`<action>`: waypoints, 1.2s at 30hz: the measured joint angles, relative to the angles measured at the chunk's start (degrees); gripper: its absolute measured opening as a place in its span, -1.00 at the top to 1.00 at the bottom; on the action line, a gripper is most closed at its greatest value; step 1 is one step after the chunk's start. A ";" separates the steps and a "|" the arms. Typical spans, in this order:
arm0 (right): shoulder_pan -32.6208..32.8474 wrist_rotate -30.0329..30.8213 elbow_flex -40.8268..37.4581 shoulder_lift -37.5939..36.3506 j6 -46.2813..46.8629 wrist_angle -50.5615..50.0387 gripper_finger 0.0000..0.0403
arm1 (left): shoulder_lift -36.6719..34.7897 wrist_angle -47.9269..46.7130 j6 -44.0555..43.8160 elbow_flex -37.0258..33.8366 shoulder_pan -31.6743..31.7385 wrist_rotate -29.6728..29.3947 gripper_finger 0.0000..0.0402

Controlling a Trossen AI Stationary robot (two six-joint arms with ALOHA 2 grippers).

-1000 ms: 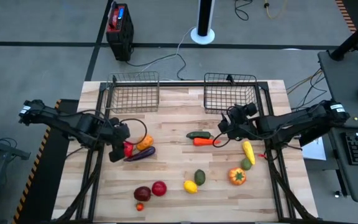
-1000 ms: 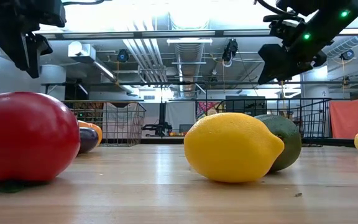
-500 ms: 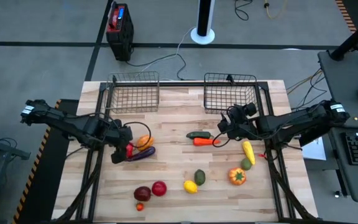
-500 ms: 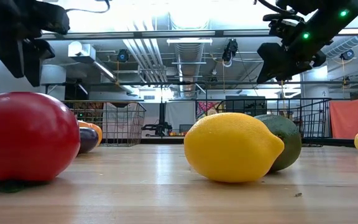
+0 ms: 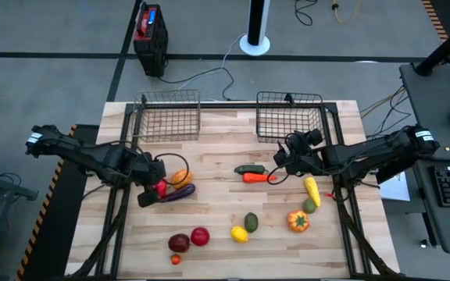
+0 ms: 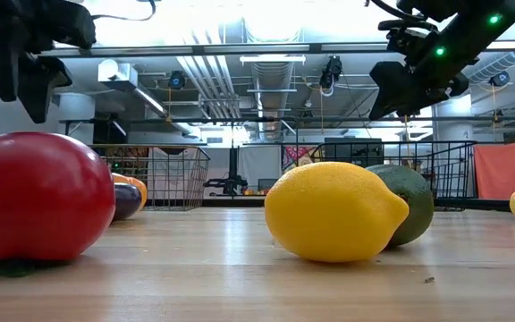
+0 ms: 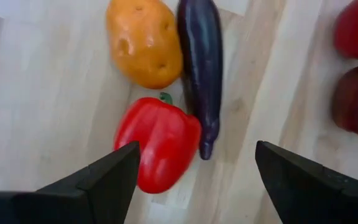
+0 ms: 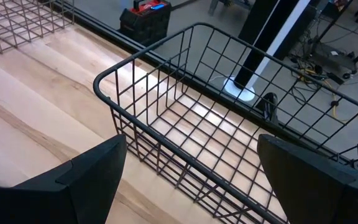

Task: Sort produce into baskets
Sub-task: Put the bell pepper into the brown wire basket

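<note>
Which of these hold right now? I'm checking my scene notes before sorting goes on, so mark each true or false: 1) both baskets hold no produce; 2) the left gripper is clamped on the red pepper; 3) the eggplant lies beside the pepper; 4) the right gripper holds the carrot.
1) True: the left basket and the right basket show only bare mesh.
2) False: the left gripper is open above the red pepper, not gripping it.
3) True: the eggplant lies right alongside the pepper.
4) False: the right gripper is open and empty near the right basket; the carrot lies on the table.
</note>
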 joint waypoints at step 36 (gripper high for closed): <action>-0.02 0.44 -0.02 0.00 -0.04 0.77 -0.76 | 5.77 0.11 5.84 0.00 0.07 -4.63 -0.72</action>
